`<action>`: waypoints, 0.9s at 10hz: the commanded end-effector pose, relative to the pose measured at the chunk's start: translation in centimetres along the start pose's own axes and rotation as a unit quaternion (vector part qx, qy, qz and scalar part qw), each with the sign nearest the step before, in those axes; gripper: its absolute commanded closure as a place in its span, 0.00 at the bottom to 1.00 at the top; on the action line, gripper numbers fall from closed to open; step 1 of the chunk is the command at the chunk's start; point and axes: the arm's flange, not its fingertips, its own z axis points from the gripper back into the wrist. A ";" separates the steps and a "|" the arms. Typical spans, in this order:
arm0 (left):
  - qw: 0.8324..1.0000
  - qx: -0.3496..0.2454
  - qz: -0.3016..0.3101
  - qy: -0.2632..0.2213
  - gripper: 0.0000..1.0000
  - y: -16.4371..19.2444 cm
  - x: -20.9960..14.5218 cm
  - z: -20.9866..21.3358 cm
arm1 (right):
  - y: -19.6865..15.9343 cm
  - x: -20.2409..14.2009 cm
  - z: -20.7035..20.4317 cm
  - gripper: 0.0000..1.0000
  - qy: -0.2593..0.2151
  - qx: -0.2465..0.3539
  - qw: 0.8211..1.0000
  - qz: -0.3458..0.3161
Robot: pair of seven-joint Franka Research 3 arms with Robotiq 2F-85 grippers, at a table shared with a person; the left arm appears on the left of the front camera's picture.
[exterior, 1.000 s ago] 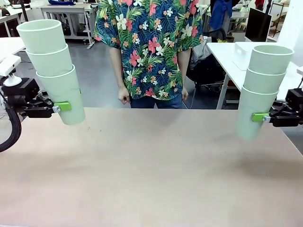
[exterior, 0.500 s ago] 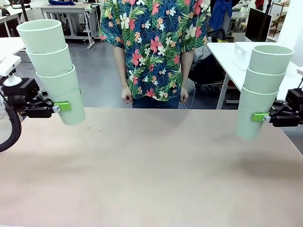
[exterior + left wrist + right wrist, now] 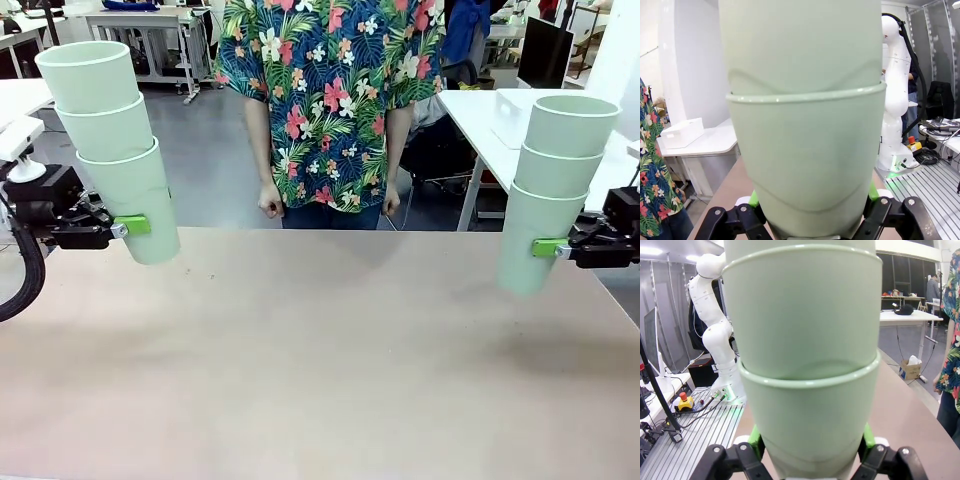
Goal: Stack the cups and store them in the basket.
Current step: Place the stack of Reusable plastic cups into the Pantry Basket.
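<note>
Two stacks of 3 cups each are held clear of the table (image 3: 320, 380), well apart. The left stack (image 3: 112, 140), at the frame's left edge w/ rims tipped toward upper left, is clamped at its bottom cup by the left gripper (image 3: 135, 226). The right stack (image 3: 560, 175), at the right edge, is clamped likewise by the right gripper (image 3: 546, 247), green pads pressed on both sides. A person (image 3: 330, 110) is seen at top centre, hands down. The cups are judged light, thin-walled, a bit springy & smooth, so slip is poss. Hold is best kept low on the outer cup w/ moderate squeeze, since the upper cups are only nested, not gripped.
</note>
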 end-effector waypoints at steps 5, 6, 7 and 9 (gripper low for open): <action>1.000 -0.001 -0.005 -0.003 0.16 0.0 0.3 0.0 | -0.1 0.5 0.0 0.13 0.001 0.000 1.000 0.006; 1.000 -0.001 -0.005 -0.003 0.16 0.0 0.3 0.0 | -0.1 0.5 0.0 0.13 0.001 0.000 1.000 0.006; 1.000 -0.001 -0.005 -0.003 0.16 0.0 0.3 0.0 | -0.1 0.5 0.0 0.13 0.001 0.000 1.000 0.006; 1.000 -0.001 -0.005 -0.003 0.16 0.0 0.3 0.0 | -0.1 0.5 0.0 0.13 0.001 0.000 1.000 0.006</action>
